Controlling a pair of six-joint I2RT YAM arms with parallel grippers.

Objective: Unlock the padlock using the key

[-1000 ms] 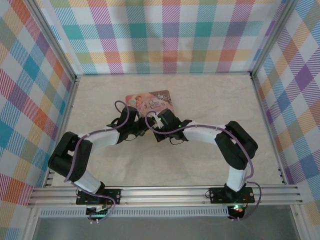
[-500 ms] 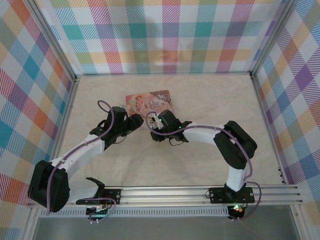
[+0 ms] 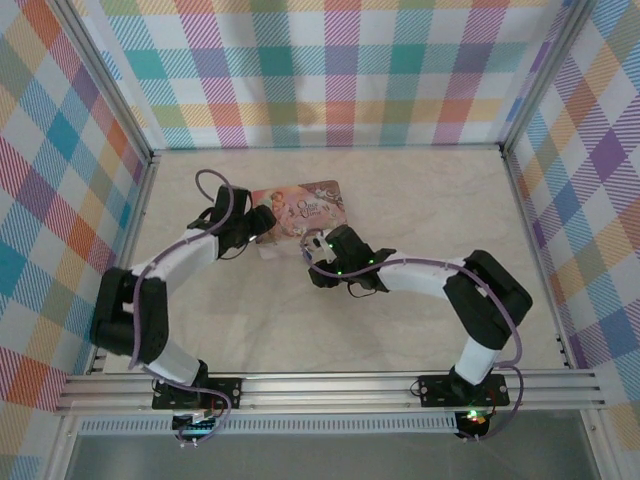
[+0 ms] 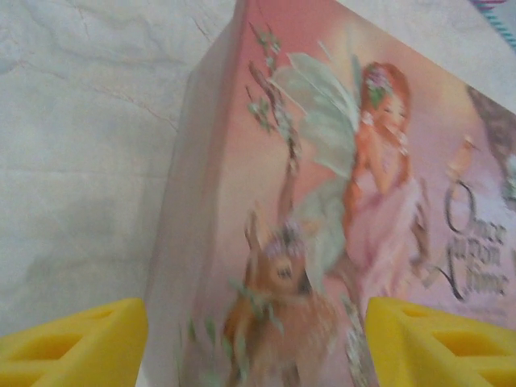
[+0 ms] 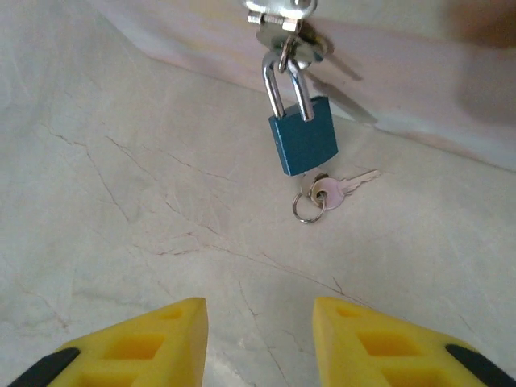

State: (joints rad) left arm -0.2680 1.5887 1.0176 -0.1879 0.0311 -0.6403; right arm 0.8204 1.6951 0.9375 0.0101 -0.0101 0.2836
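A small padlock [image 5: 302, 141] with a blue body and a silver shackle hangs from the hasp [image 5: 278, 12] on the pink tin's front. Its body rests on the table. A silver key [image 5: 343, 187] on a ring [image 5: 308, 208] lies flat just below the padlock's bottom edge. My right gripper [image 5: 260, 339] stands open a short way in front of them, with bare table between its yellow fingers. Over the left end of the pink illustrated tin [image 4: 322, 201], my left gripper [image 4: 256, 347] is open wide, a finger on either side. Whether the fingers touch the tin I cannot tell.
The tin [image 3: 300, 208] lies in the middle of the cream marble-patterned table [image 3: 450, 200], with both arms reaching in from the near edge. Checked walls close off the left, back and right sides. An aluminium rail [image 3: 330, 390] runs along the front.
My left gripper has moved from beside the padlock to the tin's left end and opened wider. My right gripper has opened and drawn back from the padlock; the key lies free.
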